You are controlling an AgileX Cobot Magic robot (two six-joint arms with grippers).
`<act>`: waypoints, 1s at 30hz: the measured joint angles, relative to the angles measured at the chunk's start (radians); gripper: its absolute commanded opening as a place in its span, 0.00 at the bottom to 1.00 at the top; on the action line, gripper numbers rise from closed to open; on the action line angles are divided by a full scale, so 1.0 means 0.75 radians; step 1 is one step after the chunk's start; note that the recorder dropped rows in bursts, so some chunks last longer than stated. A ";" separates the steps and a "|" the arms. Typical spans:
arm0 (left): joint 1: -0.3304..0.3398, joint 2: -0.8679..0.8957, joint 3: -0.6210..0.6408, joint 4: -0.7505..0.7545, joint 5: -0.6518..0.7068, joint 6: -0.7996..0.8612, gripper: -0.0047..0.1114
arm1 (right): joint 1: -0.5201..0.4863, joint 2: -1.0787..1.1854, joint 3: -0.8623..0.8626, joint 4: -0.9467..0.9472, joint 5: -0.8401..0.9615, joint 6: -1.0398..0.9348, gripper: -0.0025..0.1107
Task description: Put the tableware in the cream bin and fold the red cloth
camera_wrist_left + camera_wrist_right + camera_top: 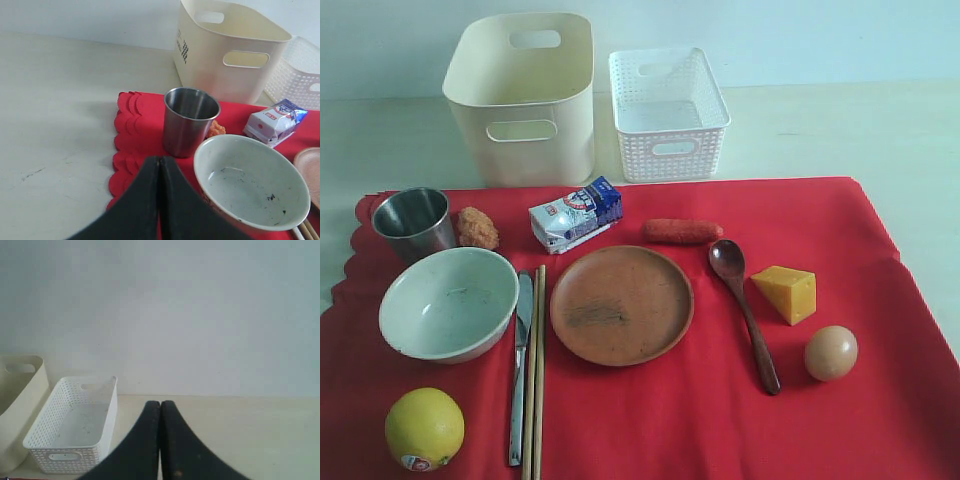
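Note:
The red cloth (pixel 880 420) lies spread flat on the table. On it rest a pale bowl (pixel 448 302), a steel cup (pixel 414 222), a round brown plate (pixel 621 304), a dark wooden spoon (pixel 744 308), a metal knife (pixel 521 365) and wooden chopsticks (pixel 535 375). The cream bin (pixel 525 95) stands behind the cloth. Neither arm shows in the exterior view. My left gripper (pixel 160 161) is shut and empty, over the cloth's scalloped edge (pixel 125 145) near the cup (pixel 189 121) and bowl (pixel 250 181). Shut and empty too, my right gripper (pixel 160 405) faces the far table, the bin (pixel 17 400) off to one side.
A white lattice basket (pixel 667 112) stands right of the bin. Food lies among the tableware: a lemon (pixel 424 429), a fried piece (pixel 477 228), a milk carton (pixel 575 213), a sausage (pixel 681 231), a cheese wedge (pixel 786 292) and an egg (pixel 831 352).

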 measured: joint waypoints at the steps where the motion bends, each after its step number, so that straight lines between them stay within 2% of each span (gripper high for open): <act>1: 0.000 0.000 0.000 0.000 0.000 0.000 0.04 | 0.000 0.000 0.000 0.000 0.000 0.000 0.02; 15: 0.000 0.000 0.000 0.000 0.000 0.000 0.04 | 0.000 0.033 0.000 0.000 -0.132 -0.028 0.02; 30: 0.000 0.000 0.000 0.000 0.000 0.000 0.04 | 0.000 0.291 -0.056 0.044 0.028 -0.119 0.02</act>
